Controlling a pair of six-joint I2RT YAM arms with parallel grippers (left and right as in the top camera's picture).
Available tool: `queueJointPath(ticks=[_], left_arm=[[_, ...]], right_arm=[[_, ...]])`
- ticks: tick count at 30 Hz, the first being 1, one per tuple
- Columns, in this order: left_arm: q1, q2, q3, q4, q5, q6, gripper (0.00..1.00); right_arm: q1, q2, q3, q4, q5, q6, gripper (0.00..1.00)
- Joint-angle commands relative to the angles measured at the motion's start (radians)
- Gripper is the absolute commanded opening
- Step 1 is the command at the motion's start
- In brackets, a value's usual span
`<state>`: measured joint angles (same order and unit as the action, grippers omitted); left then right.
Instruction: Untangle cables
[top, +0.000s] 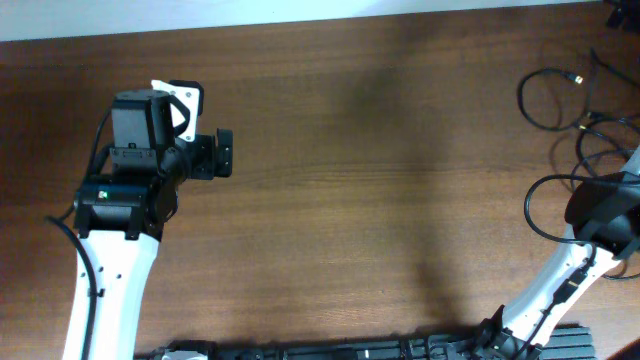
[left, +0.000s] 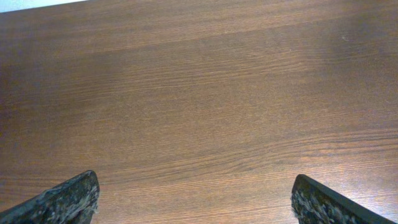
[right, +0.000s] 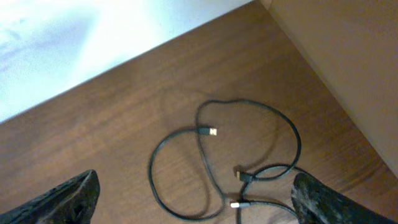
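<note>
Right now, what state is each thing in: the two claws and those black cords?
left gripper: open, holding nothing, over the table.
right gripper: open, holding nothing.
cables: lying on the table in loose loops that cross, not held.

The bench (top: 350, 200) is brown wood with a fine grain, smooth, with a soft sheen. The cables (right: 247, 177) have a black sheath like smooth plastic; one plug end (right: 212, 131) shines like metal. The left fingers (left: 68, 200) are black, rough and speckled.
</note>
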<state>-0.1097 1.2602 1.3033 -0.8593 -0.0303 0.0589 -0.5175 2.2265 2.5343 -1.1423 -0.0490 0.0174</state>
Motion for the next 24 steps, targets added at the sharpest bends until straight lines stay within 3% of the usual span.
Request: queueJointPath(ticks=[1,13,24], left_arm=[[0.003,-0.010,0.007,0.002,-0.003,-0.010,0.99],[0.003,-0.010,0.007,0.002,-0.003,-0.010,0.99],[0.003,-0.010,0.007,0.002,-0.003,-0.010,0.99]], right_arm=[[-0.001,-0.009,0.013,-0.050,0.020,-0.001,0.99],[0.000,-0.038,0.013,-0.290,0.016,-0.028,0.99],[0.000,-0.217,0.013,-0.445,0.016,-0.028,0.99]])
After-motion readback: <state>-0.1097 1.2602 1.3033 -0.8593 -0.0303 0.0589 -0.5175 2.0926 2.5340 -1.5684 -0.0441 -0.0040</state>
